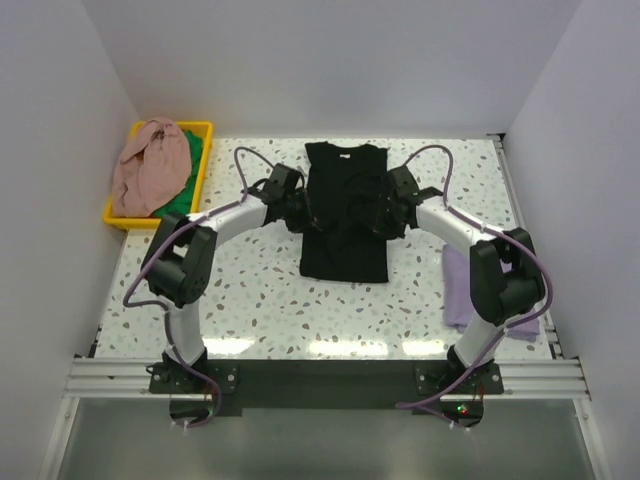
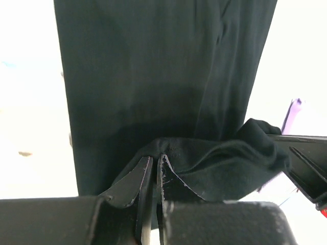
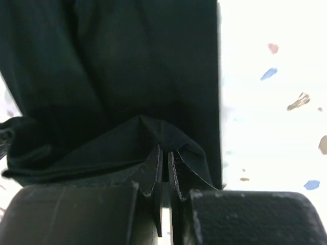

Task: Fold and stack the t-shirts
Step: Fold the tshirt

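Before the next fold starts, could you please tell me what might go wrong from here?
1. The left gripper and right gripper each pinch only a small bunch of the black shirt at the fingertips; one side could slip out and the fold would probably land skewed.
2. The purple shirt lies partly under the right arm; a wide swing might drag it.
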`<state>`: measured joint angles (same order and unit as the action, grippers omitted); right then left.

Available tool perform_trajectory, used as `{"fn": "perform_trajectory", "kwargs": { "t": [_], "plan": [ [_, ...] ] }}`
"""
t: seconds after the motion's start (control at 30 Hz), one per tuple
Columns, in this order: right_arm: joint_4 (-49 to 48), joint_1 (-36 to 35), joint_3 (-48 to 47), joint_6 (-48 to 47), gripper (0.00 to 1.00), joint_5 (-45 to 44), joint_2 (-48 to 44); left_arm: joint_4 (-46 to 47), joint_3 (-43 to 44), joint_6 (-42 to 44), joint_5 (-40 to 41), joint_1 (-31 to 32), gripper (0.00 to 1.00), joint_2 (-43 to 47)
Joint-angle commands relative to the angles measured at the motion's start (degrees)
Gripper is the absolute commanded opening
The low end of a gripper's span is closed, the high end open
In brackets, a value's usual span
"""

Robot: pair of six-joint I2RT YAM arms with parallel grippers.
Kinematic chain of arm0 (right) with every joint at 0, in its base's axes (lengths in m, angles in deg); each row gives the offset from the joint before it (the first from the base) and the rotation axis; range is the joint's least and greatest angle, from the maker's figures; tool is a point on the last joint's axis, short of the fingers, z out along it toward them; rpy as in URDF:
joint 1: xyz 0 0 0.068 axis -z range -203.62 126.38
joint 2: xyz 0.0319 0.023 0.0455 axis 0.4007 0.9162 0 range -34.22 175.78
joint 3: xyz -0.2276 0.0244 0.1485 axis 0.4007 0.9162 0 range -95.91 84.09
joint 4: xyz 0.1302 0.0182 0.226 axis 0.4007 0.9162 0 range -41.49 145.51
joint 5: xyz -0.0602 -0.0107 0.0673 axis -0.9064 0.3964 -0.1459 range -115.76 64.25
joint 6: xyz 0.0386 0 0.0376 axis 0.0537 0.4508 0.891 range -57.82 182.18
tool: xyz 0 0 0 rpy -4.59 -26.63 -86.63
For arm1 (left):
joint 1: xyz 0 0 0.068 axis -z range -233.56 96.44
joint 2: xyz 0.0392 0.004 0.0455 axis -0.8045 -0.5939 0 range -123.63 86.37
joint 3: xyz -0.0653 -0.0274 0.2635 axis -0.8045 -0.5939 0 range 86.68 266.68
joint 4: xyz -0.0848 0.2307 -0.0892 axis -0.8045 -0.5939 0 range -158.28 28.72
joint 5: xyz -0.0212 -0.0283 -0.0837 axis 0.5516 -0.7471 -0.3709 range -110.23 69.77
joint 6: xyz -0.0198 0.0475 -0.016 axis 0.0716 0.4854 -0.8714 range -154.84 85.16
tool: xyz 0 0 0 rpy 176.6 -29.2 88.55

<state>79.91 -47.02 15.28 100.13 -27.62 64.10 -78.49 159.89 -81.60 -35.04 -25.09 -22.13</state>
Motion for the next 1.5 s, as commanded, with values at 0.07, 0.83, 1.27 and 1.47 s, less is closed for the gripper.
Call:
{"fn": "perform_trajectory", "kwargs": {
  "t": [0.07, 0.83, 1.27, 1.47],
  "plan": [
    [-2.57, 3.53, -5.62, -1.39, 0.00, 3.45, 3.97, 0.51, 7.82, 0.62, 0.31, -1.92, 0.00, -3.28],
    [-1.34, 10.39, -19.42, -2.01, 0.00, 8.37, 15.66, 1.13, 18.55, 0.53, 0.75, -6.85, 0.00, -12.16],
    [-2.39, 13.64, -23.03, -3.32, 0.50, 11.98, 16.47, 7.02, 18.64, 2.99, -4.09, -10.62, 0.51, -10.94],
    [-2.30, 13.65, -21.19, -5.61, 0.57, 10.05, 11.37, 6.49, 15.30, 5.28, -1.37, -10.37, 0.48, -4.79]
  ]
}}
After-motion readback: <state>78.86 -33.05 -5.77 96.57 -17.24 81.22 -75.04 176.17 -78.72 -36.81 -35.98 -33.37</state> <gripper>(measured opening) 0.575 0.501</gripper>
